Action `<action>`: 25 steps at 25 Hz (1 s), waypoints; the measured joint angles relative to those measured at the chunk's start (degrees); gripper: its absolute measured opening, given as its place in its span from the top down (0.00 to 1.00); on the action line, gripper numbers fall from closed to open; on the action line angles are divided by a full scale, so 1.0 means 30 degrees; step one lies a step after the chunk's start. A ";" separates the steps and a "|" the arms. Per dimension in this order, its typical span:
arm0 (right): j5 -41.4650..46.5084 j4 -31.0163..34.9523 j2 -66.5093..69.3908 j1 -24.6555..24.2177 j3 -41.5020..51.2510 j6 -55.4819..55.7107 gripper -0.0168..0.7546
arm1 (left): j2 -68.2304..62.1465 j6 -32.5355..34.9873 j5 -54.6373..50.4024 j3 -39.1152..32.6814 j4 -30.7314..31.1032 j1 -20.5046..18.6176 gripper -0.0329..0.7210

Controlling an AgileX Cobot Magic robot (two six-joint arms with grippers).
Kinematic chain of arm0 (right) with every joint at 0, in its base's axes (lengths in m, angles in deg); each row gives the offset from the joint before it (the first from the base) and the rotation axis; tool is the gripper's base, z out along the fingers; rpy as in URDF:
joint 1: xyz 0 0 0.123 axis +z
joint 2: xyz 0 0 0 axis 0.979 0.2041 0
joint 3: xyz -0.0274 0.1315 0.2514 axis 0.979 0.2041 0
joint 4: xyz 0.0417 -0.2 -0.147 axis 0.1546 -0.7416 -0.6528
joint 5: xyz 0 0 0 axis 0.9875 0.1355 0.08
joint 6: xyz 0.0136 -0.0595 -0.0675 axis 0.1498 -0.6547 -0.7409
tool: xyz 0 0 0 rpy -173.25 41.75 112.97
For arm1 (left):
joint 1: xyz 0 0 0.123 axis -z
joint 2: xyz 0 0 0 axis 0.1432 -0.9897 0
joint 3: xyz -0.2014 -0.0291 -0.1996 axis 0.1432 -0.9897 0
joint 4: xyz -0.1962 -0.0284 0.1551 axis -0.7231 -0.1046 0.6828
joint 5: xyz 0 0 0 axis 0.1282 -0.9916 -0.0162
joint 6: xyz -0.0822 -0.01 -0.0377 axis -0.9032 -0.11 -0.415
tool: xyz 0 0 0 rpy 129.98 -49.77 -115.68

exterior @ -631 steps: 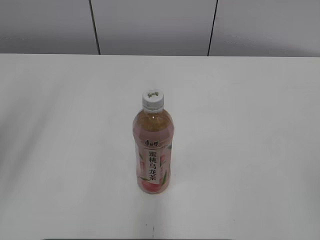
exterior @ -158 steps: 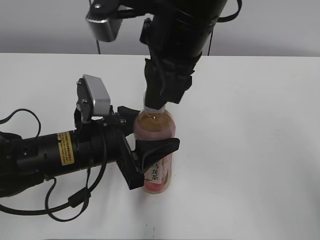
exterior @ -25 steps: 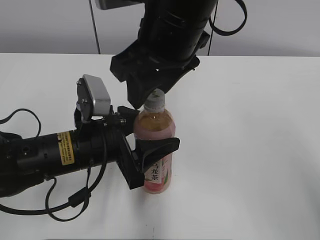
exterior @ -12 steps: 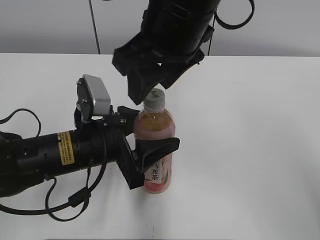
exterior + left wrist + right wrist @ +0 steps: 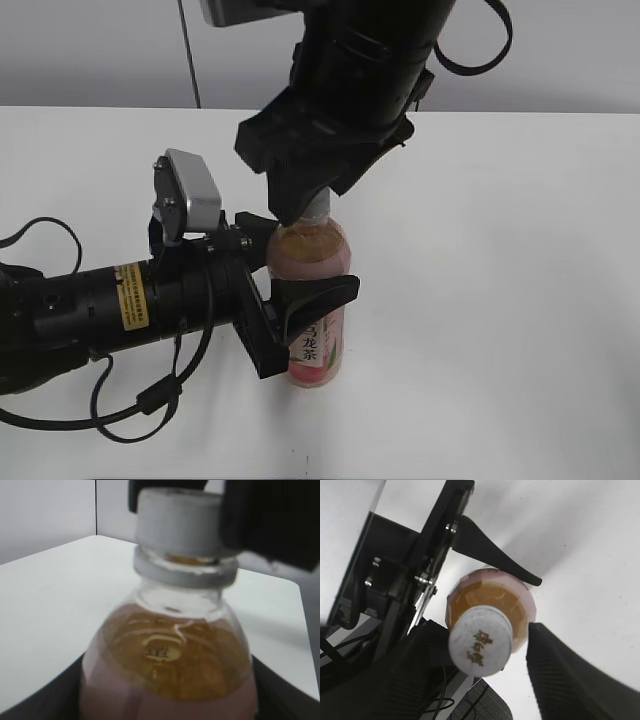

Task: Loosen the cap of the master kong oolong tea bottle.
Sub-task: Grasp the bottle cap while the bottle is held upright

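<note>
The master kong oolong tea bottle [image 5: 311, 252] stands upright on the white table. My left gripper [image 5: 297, 262] is shut on its body from the left. My right gripper [image 5: 316, 203] hangs over it from above, open, with one finger on each side of the white cap [image 5: 318, 209], which it mostly hides. In the right wrist view the cap [image 5: 480, 647] sits between the black fingers [image 5: 487, 672], with a gap to the right finger, above the bottle's amber shoulder [image 5: 492, 597]. The left wrist view shows the cap [image 5: 177, 522] and shoulder [image 5: 167, 655] close up.
The white table [image 5: 500, 300] spreads around the bottle. The left arm's black body and cables [image 5: 100, 310] lie across the table's left side. A grey panelled wall [image 5: 90, 50] stands behind the table.
My right gripper, open and raised just above the cap half a second ago, has come down so that its fingers straddle the cap. The left gripper and the bottle have not moved.
</note>
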 joint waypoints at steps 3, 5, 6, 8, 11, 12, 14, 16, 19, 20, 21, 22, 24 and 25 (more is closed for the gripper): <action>0.0000 0.0000 0.0000 0.0000 0.0000 -0.0023 0.45 | 0.0000 0.0000 0.0000 0.0000 0.0000 0.0000 0.35; 0.0000 0.0000 0.0000 0.0000 0.0000 -0.0046 0.51 | 0.0000 0.0000 0.0000 0.0000 0.0000 0.0000 0.35; 0.0000 0.0000 0.0000 0.0000 0.0000 -0.0112 0.54 | 0.0000 0.0000 0.0000 0.0000 0.0000 0.0000 0.35; 0.0000 -0.0067 0.0000 0.0000 0.0000 -0.0390 0.60 | 0.0000 0.0000 0.0000 0.0000 0.0000 0.0000 0.35; 0.0000 -0.0089 0.0000 0.0000 0.0000 -0.0989 0.62 | 0.0000 0.0000 0.0000 0.0000 0.0000 0.0000 0.35; 0.0000 -0.0089 0.0000 0.0000 0.0000 -0.1191 0.62 | 0.0000 0.0000 0.0000 0.0000 0.0000 0.0000 0.35; 0.0000 -0.0089 0.0000 0.0000 0.0000 -0.1698 0.62 | 0.0000 0.0000 0.0000 0.0000 0.0000 0.0000 0.35; 0.0000 -0.0089 0.0000 0.0000 0.0000 -0.2449 0.62 | 0.0000 0.0000 0.0000 0.0000 0.0000 0.0000 0.35; 0.0000 -0.0089 0.0000 0.0000 0.0000 -0.4490 0.62 | 0.0000 0.0000 0.0000 0.0000 0.0000 0.0000 0.35; 0.0000 -0.0089 0.0000 0.0000 0.0000 -0.5391 0.62 | 0.0000 0.0000 0.0000 0.0000 0.0000 0.0000 0.35; 0.0000 -0.0089 0.0000 0.0000 0.0000 -0.6330 0.62 | 0.0000 0.0000 0.0000 0.0000 0.0000 0.0000 0.35; 0.0000 -0.0089 0.0000 0.0000 0.0000 -0.7118 0.62 | 0.0000 0.0000 0.0000 0.0000 0.0000 0.0000 0.35; 0.0000 -0.0089 -0.0015 0.0000 0.0000 -0.9200 0.62 | 0.0000 0.0018 0.0000 0.0000 0.0000 0.0000 0.35; 0.0000 -0.0089 -0.0021 0.0000 0.0000 -1.0072 0.62 | 0.0000 0.0018 0.0000 0.0000 0.0000 0.0000 0.35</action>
